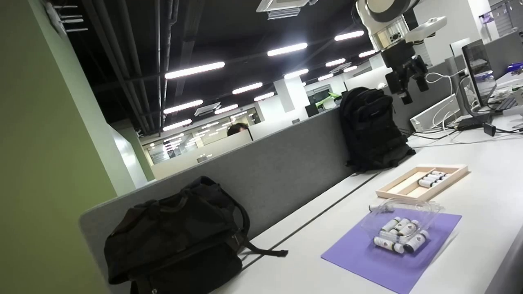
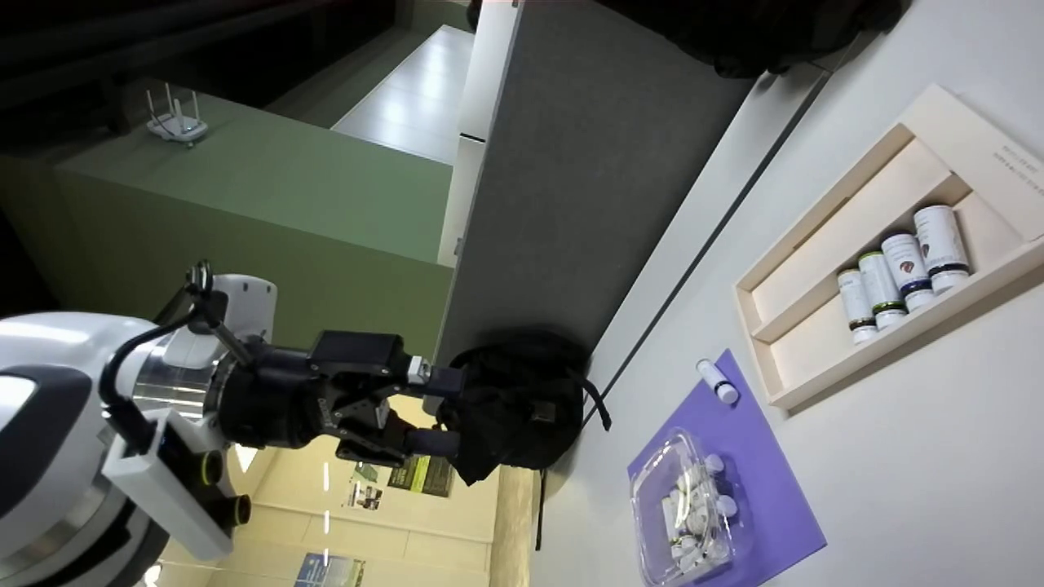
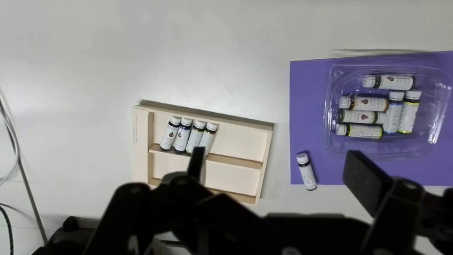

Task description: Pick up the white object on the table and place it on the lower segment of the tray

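A small white bottle (image 3: 307,173) with a white cap and dark neck lies on its side across the edge of the purple mat; it shows in an exterior view (image 2: 718,381) and, partly behind the clear container, in an exterior view (image 1: 379,208). The light-wood tray (image 3: 233,160) lies on the pale table (image 3: 219,63), also in both exterior views (image 1: 447,184) (image 2: 905,338). In the wrist view several bottles fill part of its upper segment; the lower shows bare wood, partly hidden by a finger. My gripper (image 3: 281,166) is open and empty, high above the table (image 1: 414,90) (image 2: 447,412).
A clear plastic container (image 3: 385,147) with several similar bottles stands on the purple mat (image 3: 304,106). Two black bags (image 1: 175,237) (image 1: 369,130) stand along the grey partition (image 1: 282,175). Cables (image 3: 21,166) lie beyond the tray, near a monitor (image 1: 478,73).
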`<state>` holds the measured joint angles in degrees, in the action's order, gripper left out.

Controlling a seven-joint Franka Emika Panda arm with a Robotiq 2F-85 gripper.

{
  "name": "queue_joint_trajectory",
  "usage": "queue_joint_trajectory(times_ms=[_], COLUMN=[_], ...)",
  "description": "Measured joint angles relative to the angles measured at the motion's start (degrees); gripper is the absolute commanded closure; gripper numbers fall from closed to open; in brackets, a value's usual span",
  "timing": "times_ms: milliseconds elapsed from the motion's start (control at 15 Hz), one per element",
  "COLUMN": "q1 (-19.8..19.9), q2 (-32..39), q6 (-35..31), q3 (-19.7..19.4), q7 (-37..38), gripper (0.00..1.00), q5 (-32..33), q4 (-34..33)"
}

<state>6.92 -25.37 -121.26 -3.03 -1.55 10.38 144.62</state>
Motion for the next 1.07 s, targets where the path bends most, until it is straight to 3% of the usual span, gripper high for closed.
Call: queue_joint_trajectory(times_ms=[333, 533, 800, 1067], q1=[-0.01, 0.16, -0.07, -1.2], q2=[-0.75, 2.03, 14.48, 29.35], q6=[0.0, -5.32, -17.31, -17.44], q3=[0.02, -0.04, -0.55, -0.43], q7=[0.0, 0.26, -0.77, -2.63], gripper=[0.0, 0.0, 0.0, 0.0], q5=[0.0, 0.02, -0.67, -5.32], q4=[0.45, -0.1, -4.49, -15.54])
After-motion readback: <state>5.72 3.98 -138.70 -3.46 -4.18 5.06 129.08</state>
